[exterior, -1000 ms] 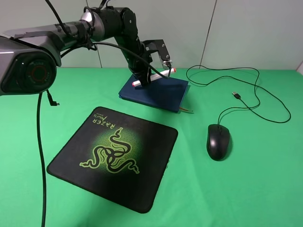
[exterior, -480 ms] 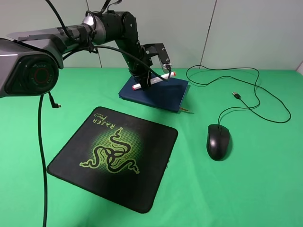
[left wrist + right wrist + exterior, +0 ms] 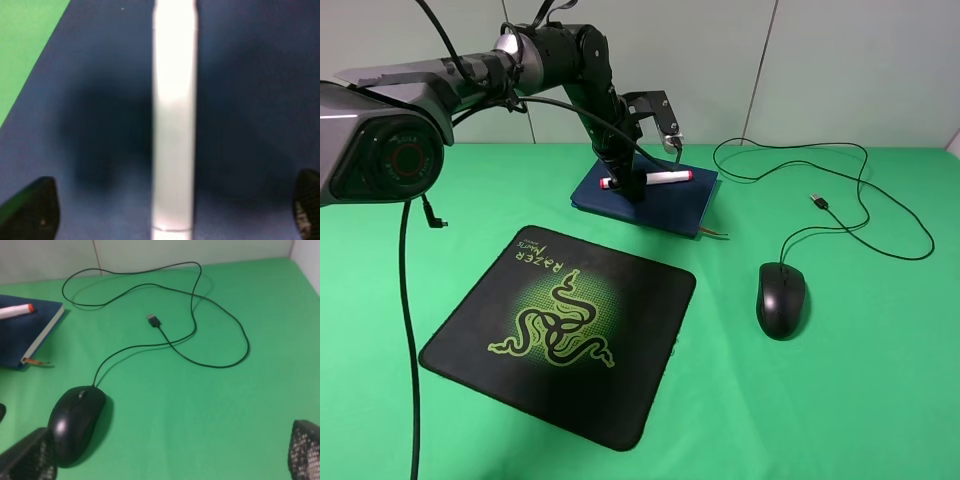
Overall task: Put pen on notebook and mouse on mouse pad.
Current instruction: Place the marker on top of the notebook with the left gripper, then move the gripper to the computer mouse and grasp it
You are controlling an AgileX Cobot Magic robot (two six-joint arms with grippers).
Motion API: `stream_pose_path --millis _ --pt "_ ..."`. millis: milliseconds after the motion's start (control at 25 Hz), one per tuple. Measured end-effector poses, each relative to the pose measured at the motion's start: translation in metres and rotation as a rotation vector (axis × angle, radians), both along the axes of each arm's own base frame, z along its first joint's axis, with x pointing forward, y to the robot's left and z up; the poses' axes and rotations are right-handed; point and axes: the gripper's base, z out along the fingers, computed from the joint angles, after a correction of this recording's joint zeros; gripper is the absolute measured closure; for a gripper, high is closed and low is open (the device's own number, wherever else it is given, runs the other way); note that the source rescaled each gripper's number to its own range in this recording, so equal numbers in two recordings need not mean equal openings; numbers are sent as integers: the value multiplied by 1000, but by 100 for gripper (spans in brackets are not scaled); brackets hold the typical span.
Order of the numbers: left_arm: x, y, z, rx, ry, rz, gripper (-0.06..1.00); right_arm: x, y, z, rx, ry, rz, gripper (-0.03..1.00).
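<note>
**Pen released onto the notebook; mouse yet to move**

The left gripper (image 3: 168, 211) stands with its jaws wide apart, the black fingertips (image 3: 31, 207) well clear on either side of the thick white pen with orange-red caps (image 3: 174, 100). Half a second ago the pen hung tilted in the jaws just above the cover. Now it lies flat across the dark navy hardcover notebook (image 3: 672, 203), and nothing grips it. I judge the first half of the task done, with the left arm needing only to lift away.

The pen's barrel is smooth and round, so it could roll on the hard, level cover if nudged. A thin ribbon bookmark (image 3: 717, 233) pokes from the notebook's near corner.

The right gripper (image 3: 165, 455) is also spread open, with nothing between its mesh-patterned fingertips. It hovers near the glossy black wired mouse (image 3: 75, 422). The mouse sits on the green cloth table (image 3: 840, 390), well apart from the large black cloth mouse pad with the green snake logo (image 3: 620, 290). Its long thin cable (image 3: 220, 365) loops loosely behind it to a USB plug (image 3: 153, 320). The mouse's slick, domed shell will need a firm side grip.
</note>
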Motion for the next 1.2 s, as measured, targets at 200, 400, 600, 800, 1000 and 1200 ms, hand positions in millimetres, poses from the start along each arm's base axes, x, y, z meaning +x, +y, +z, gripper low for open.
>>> stream_pose_path --millis 200,400,600,800,1000,1200 --pt "0 0 0 -2 -5 1 -5 0 0 0 0 0 0 -3" --pt "2 -2 3 -35 -8 43 -5 0 0 0 0 0 0 -3" --pt "1 -2 25 -67 20 128 -5 0 0 0 0 0 0 -3" --pt "-7 3 67 -75 9 157 -5 0 0 0 0 0 0 -3" --pt "-20 14 112 -57 9 221 -5 0 0 0 0 0 0 -3" --pt "-36 26 163 -83 -31 288 -5 0 0 0 0 0 0 -3"
